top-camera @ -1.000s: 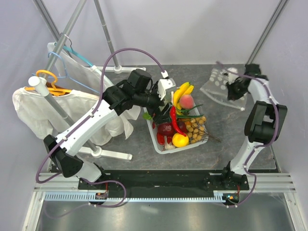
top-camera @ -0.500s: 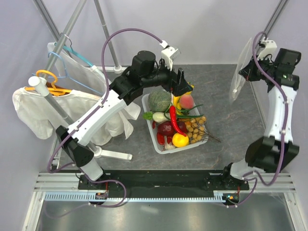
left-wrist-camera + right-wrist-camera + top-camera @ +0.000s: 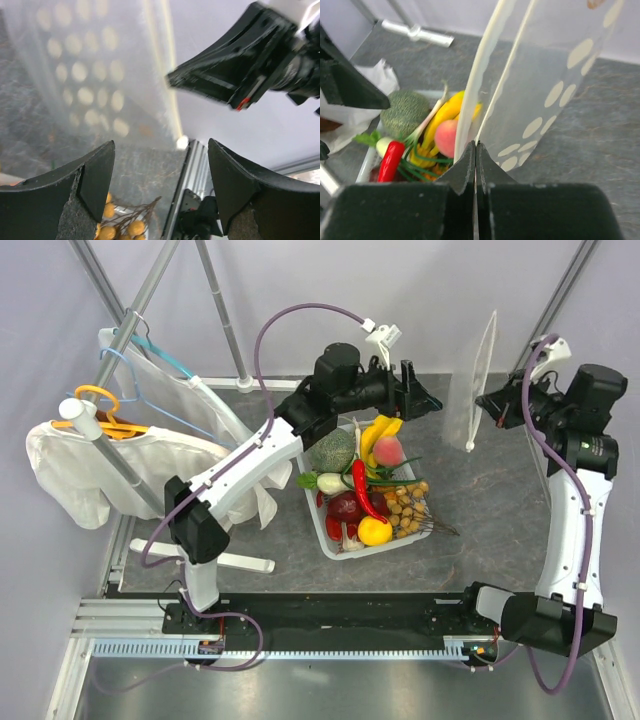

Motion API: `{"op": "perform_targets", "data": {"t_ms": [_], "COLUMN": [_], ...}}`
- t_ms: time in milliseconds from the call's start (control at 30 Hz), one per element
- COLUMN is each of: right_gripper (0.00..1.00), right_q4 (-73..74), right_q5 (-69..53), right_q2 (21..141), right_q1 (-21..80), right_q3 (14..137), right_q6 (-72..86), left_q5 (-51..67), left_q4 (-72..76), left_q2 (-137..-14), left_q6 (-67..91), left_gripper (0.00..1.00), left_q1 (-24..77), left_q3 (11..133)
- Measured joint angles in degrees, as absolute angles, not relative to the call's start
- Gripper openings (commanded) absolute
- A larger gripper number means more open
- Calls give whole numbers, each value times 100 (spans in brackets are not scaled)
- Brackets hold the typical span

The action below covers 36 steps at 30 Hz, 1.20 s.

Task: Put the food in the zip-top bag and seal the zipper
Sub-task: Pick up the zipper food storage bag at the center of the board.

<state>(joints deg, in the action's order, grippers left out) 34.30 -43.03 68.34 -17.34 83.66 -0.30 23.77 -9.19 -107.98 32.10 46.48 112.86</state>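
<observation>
The clear dotted zip-top bag [image 3: 478, 380] hangs on edge in the air at the back right. My right gripper [image 3: 500, 403] is shut on its edge; in the right wrist view the fingers pinch the bag [image 3: 545, 85] by its white zipper strip [image 3: 479, 80]. My left gripper [image 3: 425, 400] is open and empty, raised above the basket's far end, facing the bag [image 3: 90, 75] a short way off. The food lies in the white basket [image 3: 340, 545]: yellow bananas [image 3: 380, 432], red chili [image 3: 362, 488], a peach [image 3: 388, 451], a green melon [image 3: 332, 450].
A clothes rack with hangers and white garments [image 3: 120, 455] stands at the left. A white stand foot [image 3: 235, 560] lies left of the basket. Grey tabletop [image 3: 480, 490] shows to the right of the basket. The frame rail [image 3: 340, 625] runs along the near edge.
My right arm lifted the bag off the table and turned it on edge, moving it leftward. My left arm swung right from the basket's left side toward the bag.
</observation>
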Motion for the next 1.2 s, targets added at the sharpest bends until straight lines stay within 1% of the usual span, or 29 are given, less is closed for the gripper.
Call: {"op": "perform_targets", "data": {"t_ms": [100,167,233,333,467,800,833,867,900,933,1000,1033,1067,1100,1133,1167,1200], "right_gripper": [0,0,0,0,0,0,0,0,0,0,0,13,32,44,47,54,64], "right_q4": [3597,3693,3778,3857,3861,4088,4115,4136,4156,4167,4187,4187,4185,4185,4182,4169,4150], "right_q5": [-4215,-4106,-4005,-3898,-3852,-3865,-3861,-3854,-3846,-3844,-3806,-3767,-3730,-3693,-3623,-3564,-3505], "right_q2": [6814,6761,6689,6582,6469,6438,6438,6438,6438,6438,6438,6438,6438,6438,6449,6464,6493], "right_q1": [-1343,-1044,-810,-631,-550,-349,-336,-314,-290,-274,-261,-255,-246,-246,-246,-246,-246], "right_q3": [8221,8099,8001,7944,7935,7935,7935,7935,7933,7931,7931,7929,7929,7929,7929,7931,7933], "right_q6": [-215,-338,-434,-510,-589,-781,-797,-823,-845,-864,-882,-878,-871,-814,-733,-666,-589], "left_q5": [2410,2416,2421,2405,2231,1632,1566,1487,1417,1345,1282,1260,1251,1253,1251,1253,1260], "left_q4": [-731,-576,-513,-445,-469,-762,-764,-773,-799,-840,-923,-961,-1000,-1033,-1066,-1083,-1087], "left_q2": [-10862,-10919,-11010,-11155,-11325,-11504,-11504,-11504,-11504,-11504,-11509,-11509,-11509,-11509,-11509,-11509,-11509], "left_q6": [3452,3581,3662,3730,3767,3765,3765,3763,3758,3754,3712,3684,3662,3653,3651,3651,3651], "left_gripper": [79,72,71,67,61,58,53,44,33,18,2,2,2,2,2,2,2], "left_q1": [4740,4777,4803,4814,4814,4814,4814,4814,4814,4814,4812,4812,4814,4814,4814,4814,4814], "left_q3": [11286,11301,11351,11380,11384,11561,11577,11592,11603,11614,11629,11629,11629,11629,11629,11622,11616]}}
